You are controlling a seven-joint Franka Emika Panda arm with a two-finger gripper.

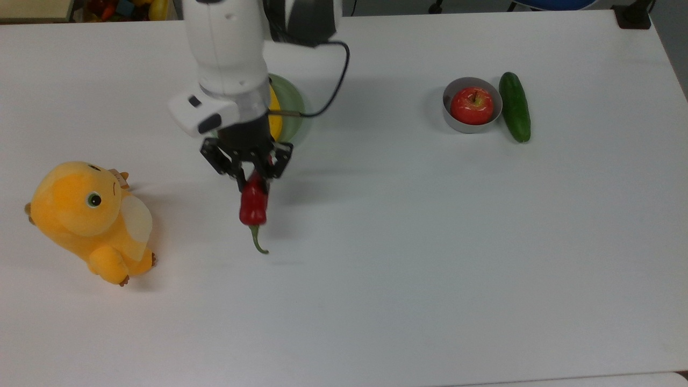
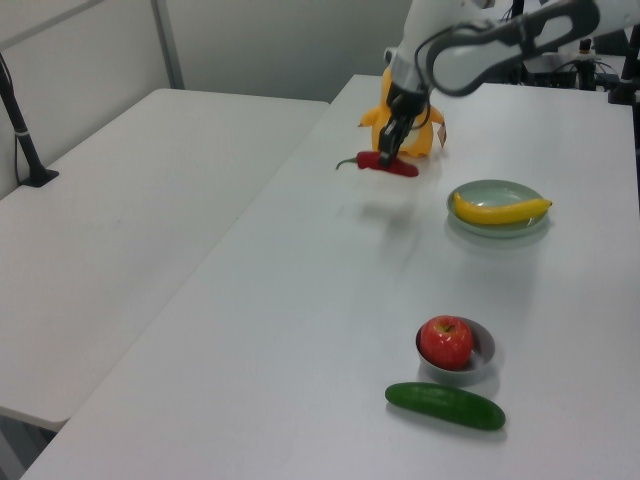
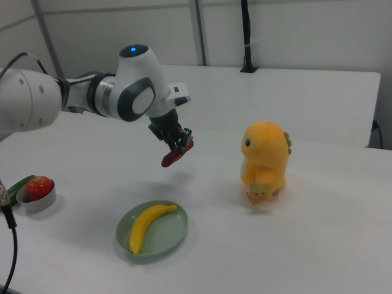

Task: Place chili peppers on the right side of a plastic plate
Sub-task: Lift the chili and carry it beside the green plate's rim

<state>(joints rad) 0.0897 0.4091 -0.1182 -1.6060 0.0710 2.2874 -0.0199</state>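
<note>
Gripper [image 1: 252,174] clamped on chili [image 1: 253,206], airborne; banana [image 3: 149,225] occupies plate [image 3: 174,239]; plush toy [image 3: 265,160] near.

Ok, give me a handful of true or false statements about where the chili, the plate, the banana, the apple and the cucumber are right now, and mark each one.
1. The gripper is shut on the chili pepper and holds it clear of the table. True.
2. The plastic plate has nothing on it. False: a banana lies on it.
3. The apple sits in the grey bowl. True.
4. The cucumber lies on the plate. False: it lies on the table beside the bowl.
5. The chili's green stem is clamped in the fingers. False: they grip the red body, and the stem hangs free at the far end.
</note>
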